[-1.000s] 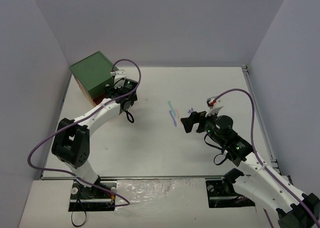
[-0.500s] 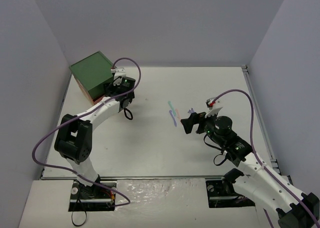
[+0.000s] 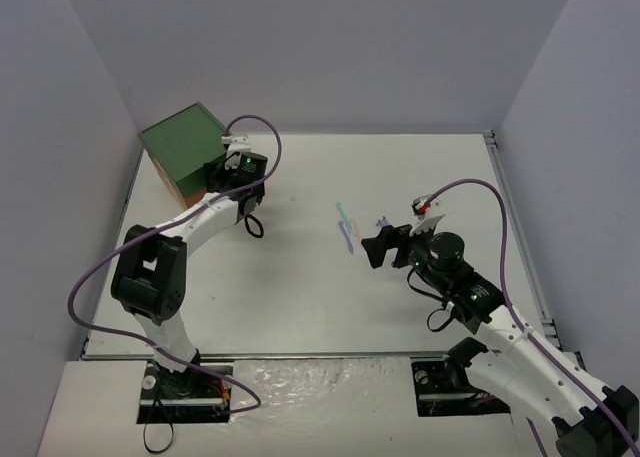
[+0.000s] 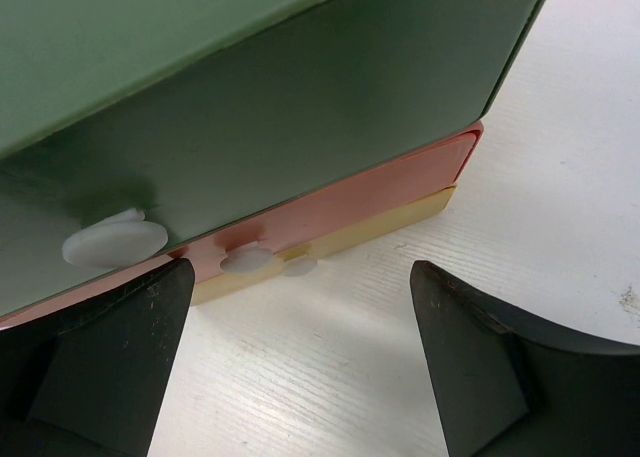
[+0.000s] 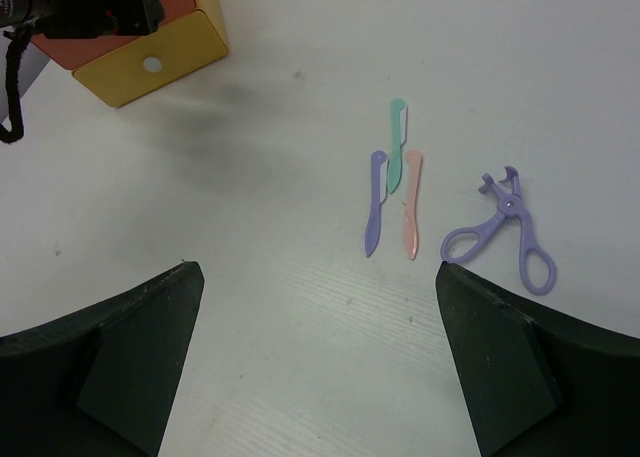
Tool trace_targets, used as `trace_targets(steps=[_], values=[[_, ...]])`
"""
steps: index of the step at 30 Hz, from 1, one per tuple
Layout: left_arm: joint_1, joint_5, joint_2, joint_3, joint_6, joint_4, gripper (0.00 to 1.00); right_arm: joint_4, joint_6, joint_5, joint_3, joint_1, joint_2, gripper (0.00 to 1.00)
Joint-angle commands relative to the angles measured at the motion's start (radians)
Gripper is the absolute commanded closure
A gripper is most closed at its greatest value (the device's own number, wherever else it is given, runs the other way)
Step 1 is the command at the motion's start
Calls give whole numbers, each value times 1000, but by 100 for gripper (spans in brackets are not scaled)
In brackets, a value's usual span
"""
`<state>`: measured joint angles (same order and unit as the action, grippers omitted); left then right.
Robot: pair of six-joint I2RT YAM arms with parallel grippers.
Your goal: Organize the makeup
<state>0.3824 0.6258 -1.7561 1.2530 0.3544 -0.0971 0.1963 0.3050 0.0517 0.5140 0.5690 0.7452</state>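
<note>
Makeup tools [image 5: 376, 202] lie beyond the wide-open right gripper [image 5: 315, 272], while the left gripper [image 4: 300, 277] gapes empty before the drawer box [image 4: 300, 107].

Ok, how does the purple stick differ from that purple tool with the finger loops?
The purple stick is one straight, slim piece; the purple looped tool has two handles ending in loops and a pronged head. The purple stick lies close beside the teal stick; the purple looped tool lies apart, beyond the pink stick. Both are purple and lie flat on the table, ungripped.
</note>
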Motion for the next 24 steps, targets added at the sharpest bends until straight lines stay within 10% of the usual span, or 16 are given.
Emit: trace_targets(steps=[1,16,24], values=[[-5,7,45,39,-28,49,13,64,-14,-7,9,-7,8,0],[104,-150,92,124,-391,-334,14,74,-20,4,8,-8,26,0],[100,-50,-25,214,-562,-440,30,82,-18,8,0,-9,17,0]])
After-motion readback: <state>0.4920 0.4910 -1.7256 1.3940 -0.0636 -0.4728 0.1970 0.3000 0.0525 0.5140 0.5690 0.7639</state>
